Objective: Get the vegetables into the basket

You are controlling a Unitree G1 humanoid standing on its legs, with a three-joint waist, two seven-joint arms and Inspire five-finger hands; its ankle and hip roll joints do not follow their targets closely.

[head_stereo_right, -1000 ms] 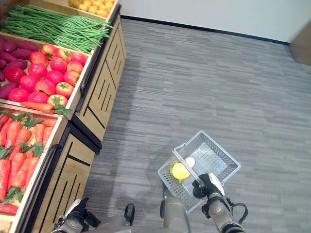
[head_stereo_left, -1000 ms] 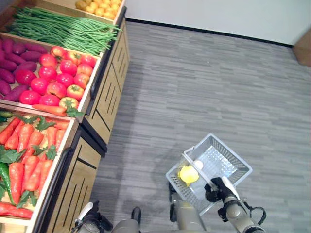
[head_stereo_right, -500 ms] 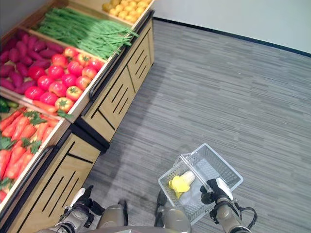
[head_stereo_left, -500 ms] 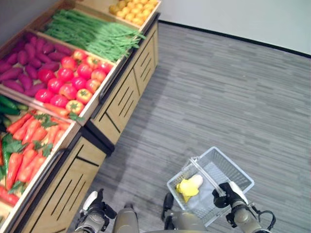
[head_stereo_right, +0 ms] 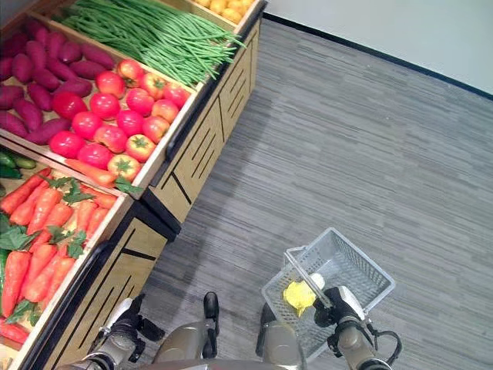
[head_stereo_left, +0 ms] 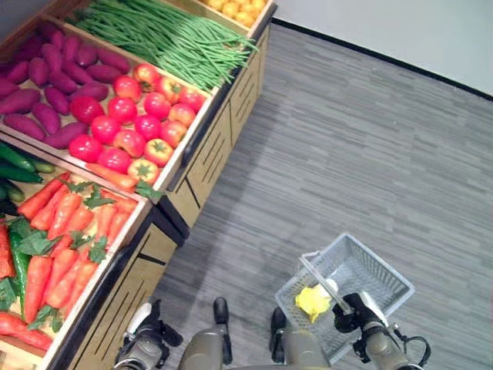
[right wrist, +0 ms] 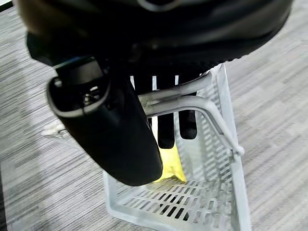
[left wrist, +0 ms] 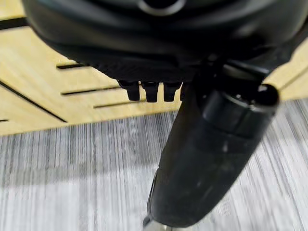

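The right hand (right wrist: 144, 130) is curled round the handle (right wrist: 192, 103) of the grey basket (head_stereo_left: 385, 281), which hangs below it over the floor; a yellow vegetable (head_stereo_left: 313, 301) lies inside, just under the fingers. The left hand (head_stereo_left: 146, 339) hangs beside the wooden stand (head_stereo_left: 123, 289), its fingers spread open on nothing. Carrots (head_stereo_left: 65, 231) and tomatoes (head_stereo_left: 139, 123) lie in the bins above that hand. No writing is readable.

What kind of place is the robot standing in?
Probably a shop's produce section or a mock-up of one: wooden display bins hold tomatoes, carrots and green beans, and its right hand carries a shopping basket.
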